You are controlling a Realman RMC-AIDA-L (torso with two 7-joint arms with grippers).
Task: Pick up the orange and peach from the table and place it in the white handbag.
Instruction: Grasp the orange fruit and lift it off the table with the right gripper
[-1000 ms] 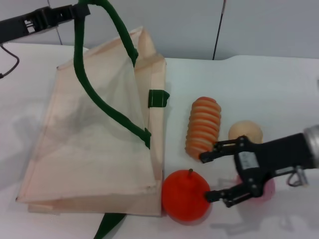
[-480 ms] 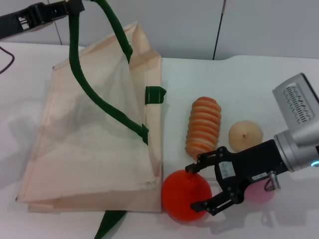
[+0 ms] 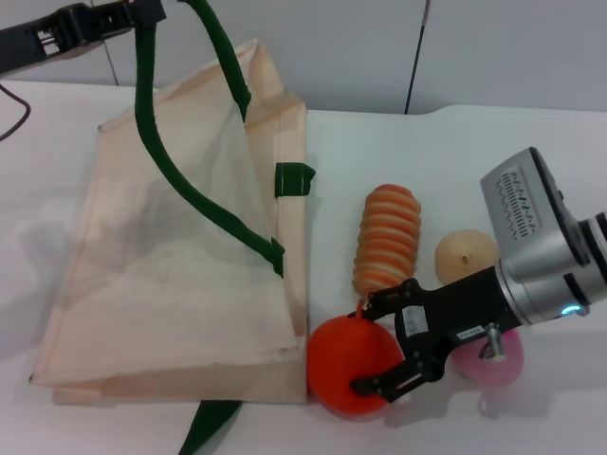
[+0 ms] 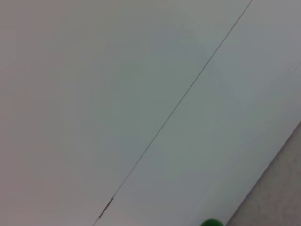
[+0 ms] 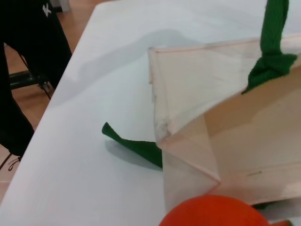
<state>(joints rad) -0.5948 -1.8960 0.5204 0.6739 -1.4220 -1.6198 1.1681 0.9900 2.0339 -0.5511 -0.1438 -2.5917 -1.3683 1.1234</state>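
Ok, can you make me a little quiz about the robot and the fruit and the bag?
1. True or false: the orange is already inside the white handbag.
2. Which fruit does the right gripper have its open fingers around? A) the peach B) the orange C) the pale ball
3. Fill in: the left gripper holds up the bag's green ____.

Key: 1 false, it sits on the table beside the bag. 2 B. 3 handle.

The orange [image 3: 348,376] is bright orange-red and the peach [image 3: 491,358] is pink. The bag [image 3: 180,256] is cream with dark green handles [image 3: 180,180]. The roll [image 3: 387,237] has orange and cream stripes; the counter [image 3: 455,161] is white.
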